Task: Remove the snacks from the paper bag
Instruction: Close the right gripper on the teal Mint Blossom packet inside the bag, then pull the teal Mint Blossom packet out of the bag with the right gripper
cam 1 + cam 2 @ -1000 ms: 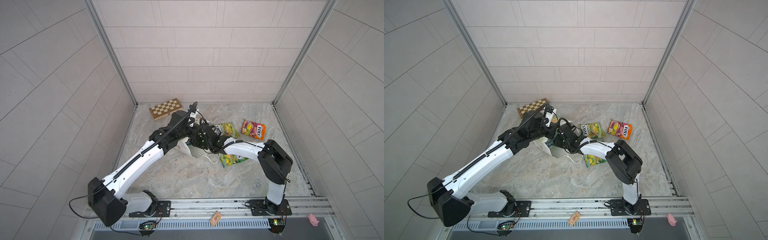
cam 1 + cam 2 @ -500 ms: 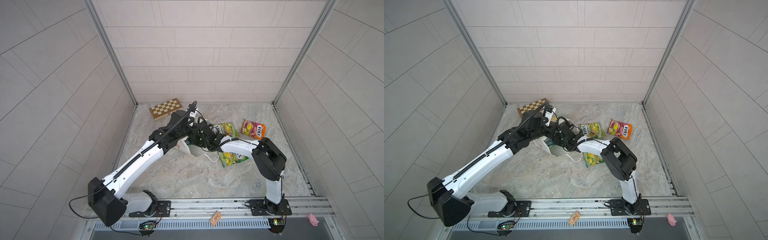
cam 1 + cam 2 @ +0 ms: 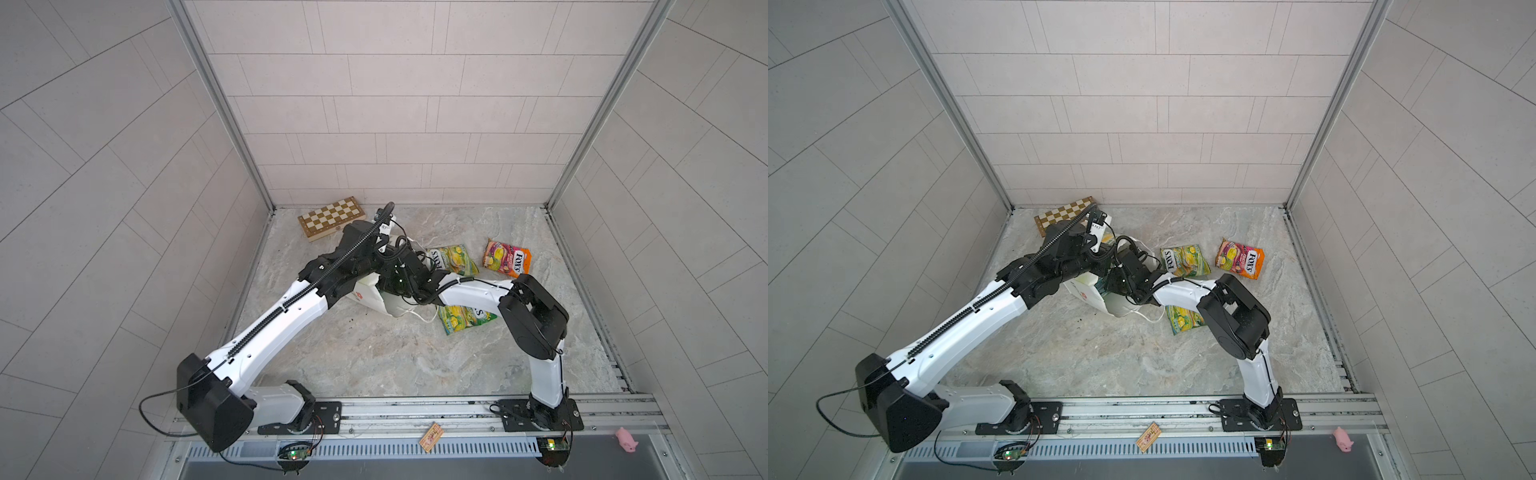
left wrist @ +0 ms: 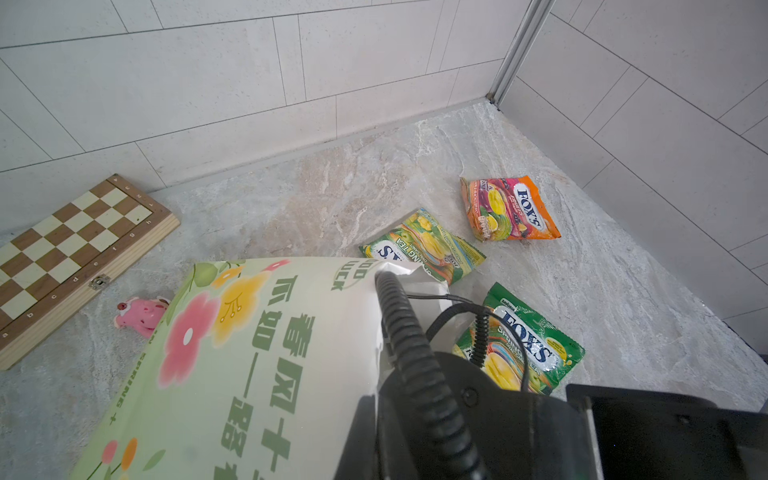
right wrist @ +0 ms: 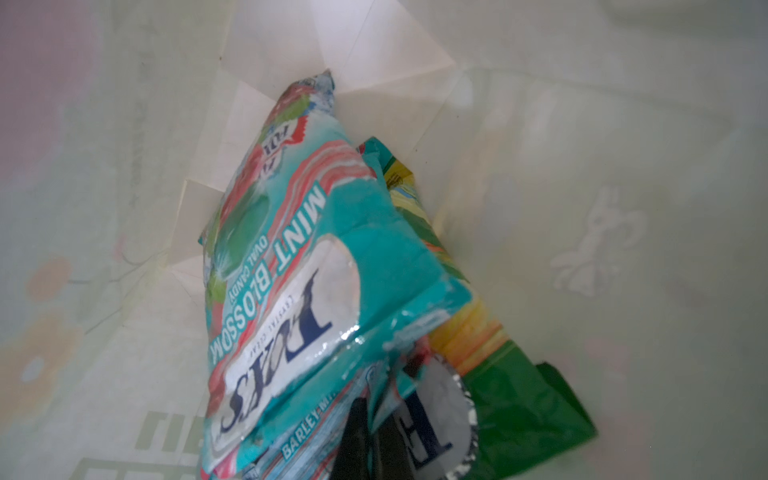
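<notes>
The white paper bag (image 3: 374, 297) lies tilted on the stone floor, its flowered side (image 4: 249, 353) filling the left wrist view. My left gripper (image 3: 376, 268) is shut on the bag's upper rim. My right gripper (image 5: 372, 411) is deep inside the bag, shut on the edge of a teal-red snack packet (image 5: 316, 419). Another teal-red packet (image 5: 291, 266) lies over it and a green-yellow one (image 5: 498, 374) beside it. Outside the bag lie two green-yellow packets (image 3: 451, 259) (image 3: 465, 318) and a pink-orange one (image 3: 506, 257).
A wooden chessboard (image 3: 332, 218) lies at the back left by the wall. A pink pig toy (image 4: 141, 316) sits beside the bag, and another (image 3: 626, 438) on the front ledge. A small printed card (image 3: 431, 436) rests on the front rail. Tiled walls close three sides.
My right gripper pushed a little deeper into the bag and its jaws closed on the teal packet. The left arm and the bag have stayed put.
</notes>
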Available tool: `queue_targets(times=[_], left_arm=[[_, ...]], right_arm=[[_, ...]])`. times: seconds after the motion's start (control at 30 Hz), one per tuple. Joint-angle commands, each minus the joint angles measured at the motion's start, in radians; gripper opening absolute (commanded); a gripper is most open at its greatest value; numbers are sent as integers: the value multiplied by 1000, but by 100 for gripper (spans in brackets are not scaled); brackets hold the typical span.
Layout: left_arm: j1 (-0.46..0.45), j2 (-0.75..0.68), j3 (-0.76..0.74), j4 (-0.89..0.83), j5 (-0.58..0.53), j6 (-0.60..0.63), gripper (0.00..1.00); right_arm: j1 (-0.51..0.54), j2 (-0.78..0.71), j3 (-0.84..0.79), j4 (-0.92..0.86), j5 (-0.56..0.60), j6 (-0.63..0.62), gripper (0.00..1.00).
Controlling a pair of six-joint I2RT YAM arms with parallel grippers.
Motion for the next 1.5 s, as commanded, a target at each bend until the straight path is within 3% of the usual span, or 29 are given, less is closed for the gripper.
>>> queue_targets(times=[0.0, 0.2, 0.57, 1.07, 1.47], left_arm=[[-3, 4, 1, -31, -32, 1, 0], [-2, 10, 5, -45, -71, 1, 0], [-3, 13, 8, -47, -47, 4, 0], [-3, 21, 12, -50, -40, -3, 0], [-3, 29, 14, -53, -37, -8, 0]], right_arm=[[-6, -91, -32, -52, 14, -62, 0], [-8, -171, -75, -91, 31, -114, 0], [-13, -317, -123, -167, 100, -196, 0], [-61, -533, -192, -249, 91, -306, 0], [-122, -669, -146, -379, -42, -419, 0]])
